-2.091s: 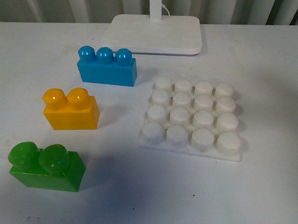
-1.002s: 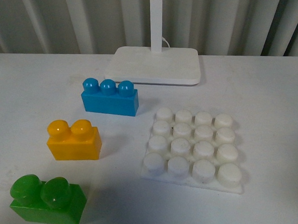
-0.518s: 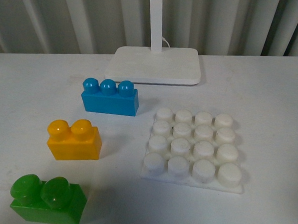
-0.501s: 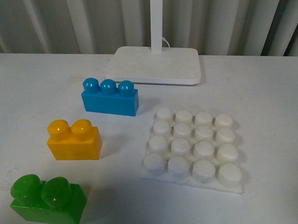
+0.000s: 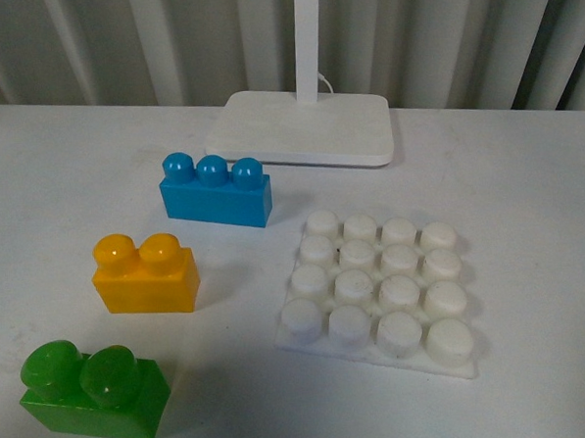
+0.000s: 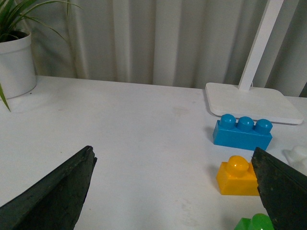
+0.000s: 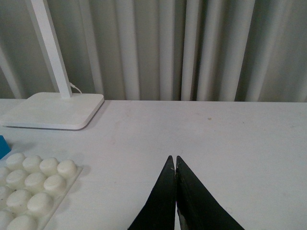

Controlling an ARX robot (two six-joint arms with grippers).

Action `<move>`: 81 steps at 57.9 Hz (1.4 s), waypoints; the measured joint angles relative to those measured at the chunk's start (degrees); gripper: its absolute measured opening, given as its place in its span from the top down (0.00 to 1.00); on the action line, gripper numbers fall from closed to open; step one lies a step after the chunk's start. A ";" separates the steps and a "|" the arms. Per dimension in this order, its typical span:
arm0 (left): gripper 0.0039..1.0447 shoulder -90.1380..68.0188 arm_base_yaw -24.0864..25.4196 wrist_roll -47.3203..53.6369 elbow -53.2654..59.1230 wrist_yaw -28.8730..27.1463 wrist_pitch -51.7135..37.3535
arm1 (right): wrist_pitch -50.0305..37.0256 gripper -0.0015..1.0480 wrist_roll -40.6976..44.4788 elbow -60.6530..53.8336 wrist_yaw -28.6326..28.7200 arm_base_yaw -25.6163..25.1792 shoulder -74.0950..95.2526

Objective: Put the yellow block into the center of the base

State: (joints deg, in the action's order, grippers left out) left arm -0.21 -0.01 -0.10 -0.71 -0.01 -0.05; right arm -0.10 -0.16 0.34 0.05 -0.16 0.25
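Observation:
The yellow block [image 5: 145, 274] stands on the white table, left of the white studded base [image 5: 380, 291]; neither gripper shows in the front view. In the left wrist view the yellow block [image 6: 238, 176] lies partly behind one finger of my open, empty left gripper [image 6: 175, 165], whose jaws stand wide apart above bare table. In the right wrist view my right gripper [image 7: 174, 160] is shut and empty over bare table, with the base [image 7: 29, 189] off to one side.
A blue three-stud brick [image 5: 214, 190] lies behind the yellow block and a green two-stud brick [image 5: 91, 390] in front of it. A white stand plate with an upright post [image 5: 304, 126] is at the back. A potted plant [image 6: 14, 57] shows in the left wrist view.
The front view tilted up about two seconds ago, so everything sits lower in the picture. Over the last second nothing on the table has moved.

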 joint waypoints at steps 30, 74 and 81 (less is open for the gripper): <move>0.06 -13.31 -6.23 -7.58 -2.54 -7.72 -4.90 | 0.07 0.37 0.07 0.00 0.00 0.00 -0.02; 0.06 -86.60 -10.03 65.37 -56.48 24.30 28.81 | 0.07 0.09 0.04 0.00 0.00 0.00 -0.02; 0.06 -91.36 -10.56 69.79 -60.54 21.40 31.30 | 0.07 0.09 0.04 0.00 0.00 0.00 -0.02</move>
State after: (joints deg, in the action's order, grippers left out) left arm -91.57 -10.57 69.69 -61.25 21.39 31.24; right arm -0.03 -0.12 0.34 0.05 -0.16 0.23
